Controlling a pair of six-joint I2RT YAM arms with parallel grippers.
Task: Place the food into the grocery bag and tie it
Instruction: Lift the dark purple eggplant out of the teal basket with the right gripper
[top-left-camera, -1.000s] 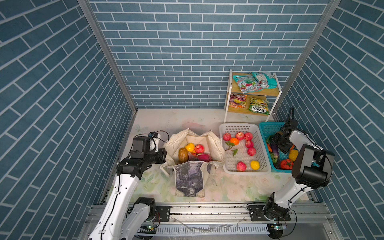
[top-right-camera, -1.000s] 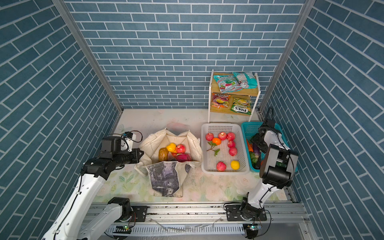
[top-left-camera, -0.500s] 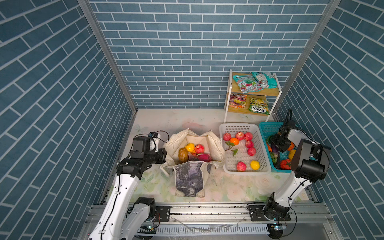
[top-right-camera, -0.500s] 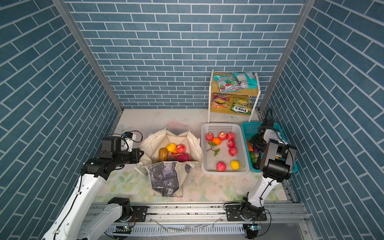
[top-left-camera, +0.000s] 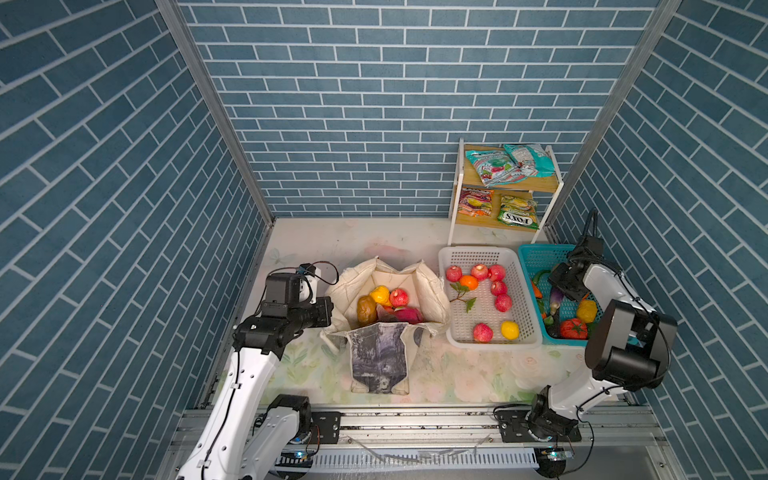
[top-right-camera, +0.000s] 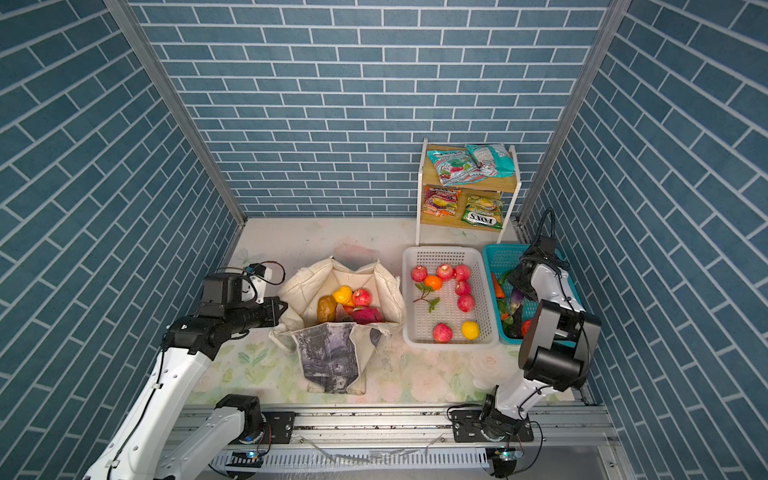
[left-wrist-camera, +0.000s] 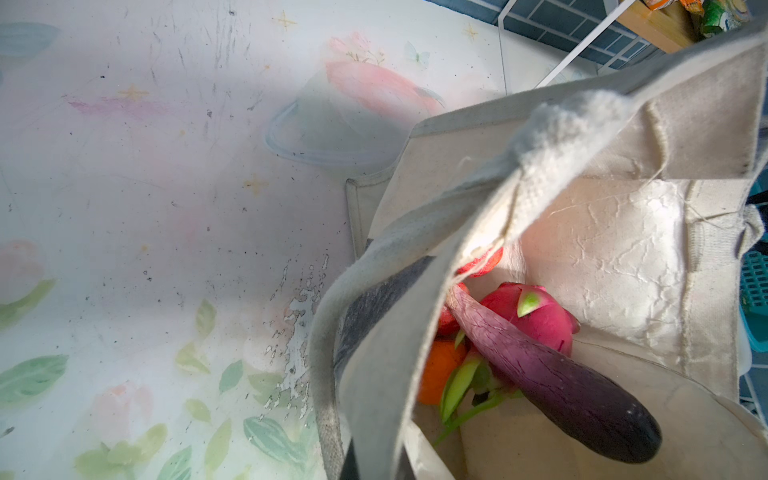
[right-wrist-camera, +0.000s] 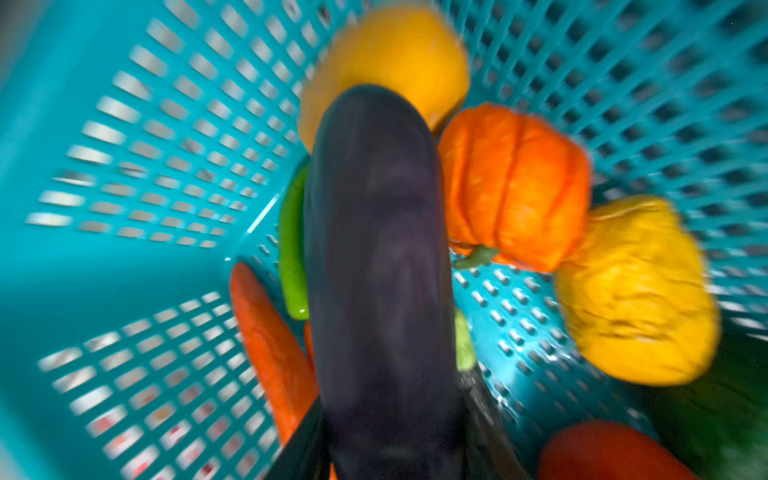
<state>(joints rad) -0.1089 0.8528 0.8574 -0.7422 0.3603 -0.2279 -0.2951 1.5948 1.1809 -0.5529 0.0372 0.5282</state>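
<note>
The cream grocery bag (top-left-camera: 428, 291) (top-right-camera: 386, 291) stands open mid-table with food inside: a red apple (top-left-camera: 399, 297), a yellow fruit (top-left-camera: 380, 294) and a pink dragon fruit (top-left-camera: 405, 314). My left gripper (top-left-camera: 332, 309) (left-wrist-camera: 376, 465) is shut on the bag's left rim (left-wrist-camera: 415, 332). The left wrist view also shows a purple aubergine (left-wrist-camera: 561, 382) lying in the bag. My right gripper (top-left-camera: 559, 286) (right-wrist-camera: 390, 449) reaches down into the teal basket (top-left-camera: 536, 257). Its fingers press both sides of another dark purple aubergine (right-wrist-camera: 374, 249) (top-left-camera: 556, 298).
A white basket (top-left-camera: 469, 253) between bag and teal basket holds apples, an orange and a yellow fruit. The teal basket also holds a pumpkin (right-wrist-camera: 515, 187), yellow fruit (right-wrist-camera: 636, 291), a carrot (right-wrist-camera: 270, 345) and a green pepper (right-wrist-camera: 291, 249). Snack packets (top-left-camera: 492, 166) lie on the back-right shelf.
My right gripper has shifted a little inside the teal basket and its jaws have narrowed around the aubergine. The left arm and the bag have not moved.
</note>
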